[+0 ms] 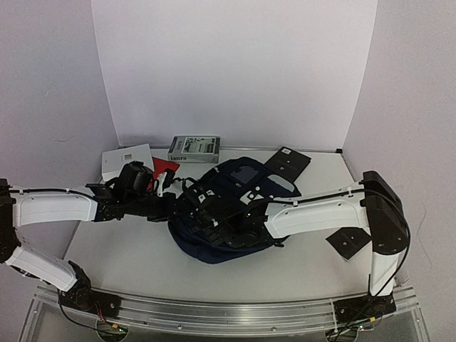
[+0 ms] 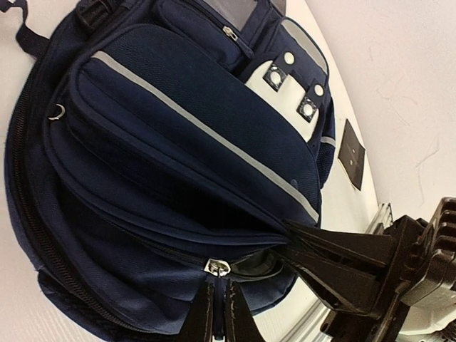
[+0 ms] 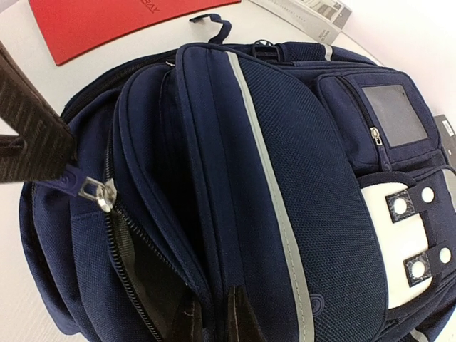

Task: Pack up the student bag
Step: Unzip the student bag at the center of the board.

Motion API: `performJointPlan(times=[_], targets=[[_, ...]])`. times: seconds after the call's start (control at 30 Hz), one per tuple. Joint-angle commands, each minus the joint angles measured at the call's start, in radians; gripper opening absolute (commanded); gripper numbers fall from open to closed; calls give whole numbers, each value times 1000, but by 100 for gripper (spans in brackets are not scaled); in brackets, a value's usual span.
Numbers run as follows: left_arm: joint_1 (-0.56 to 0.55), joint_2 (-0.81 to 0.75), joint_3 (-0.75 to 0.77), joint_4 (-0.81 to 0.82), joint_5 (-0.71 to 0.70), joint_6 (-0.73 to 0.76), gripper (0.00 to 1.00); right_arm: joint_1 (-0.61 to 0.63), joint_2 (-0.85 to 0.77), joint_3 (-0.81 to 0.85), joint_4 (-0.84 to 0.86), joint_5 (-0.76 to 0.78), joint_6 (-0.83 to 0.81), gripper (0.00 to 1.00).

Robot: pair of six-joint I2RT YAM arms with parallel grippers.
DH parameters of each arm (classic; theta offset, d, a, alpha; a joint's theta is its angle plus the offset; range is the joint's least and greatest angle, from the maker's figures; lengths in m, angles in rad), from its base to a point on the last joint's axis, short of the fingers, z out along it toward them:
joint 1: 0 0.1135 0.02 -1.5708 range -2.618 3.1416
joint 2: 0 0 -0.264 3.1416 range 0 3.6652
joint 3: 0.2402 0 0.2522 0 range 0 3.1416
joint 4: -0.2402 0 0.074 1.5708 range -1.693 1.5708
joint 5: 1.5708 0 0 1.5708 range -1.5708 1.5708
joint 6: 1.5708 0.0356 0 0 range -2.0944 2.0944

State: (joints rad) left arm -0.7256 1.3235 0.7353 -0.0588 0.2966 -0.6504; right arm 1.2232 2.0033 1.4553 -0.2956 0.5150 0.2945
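Your left pincer is pressed together on the zipper pull at the open mouth of the bag. Your right pincer is pinched shut on the fabric rim of that opening, just beside it. The bag lies front side up in the middle of the table, between both arms.

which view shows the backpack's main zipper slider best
The right wrist view: the silver zipper slider sits large and sharp on the student bag, its tab pinched by the left gripper. The left wrist view shows it smaller, just above that gripper's fingertips. The top view hides it among the arms.
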Motion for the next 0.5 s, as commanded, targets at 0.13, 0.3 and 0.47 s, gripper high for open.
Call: performJointPlan(times=[0.13, 0.3, 0.47], targets=[[84, -94, -1, -70, -219, 40, 0, -28, -215, -86, -50, 97, 79, 0], [199, -88, -34, -9, -196, 52, 0, -28, -288, -111, -49, 35, 113, 0], [251, -45, -25, 54, -202, 77, 0, -28, -361, -115, -46, -8, 136, 0]])
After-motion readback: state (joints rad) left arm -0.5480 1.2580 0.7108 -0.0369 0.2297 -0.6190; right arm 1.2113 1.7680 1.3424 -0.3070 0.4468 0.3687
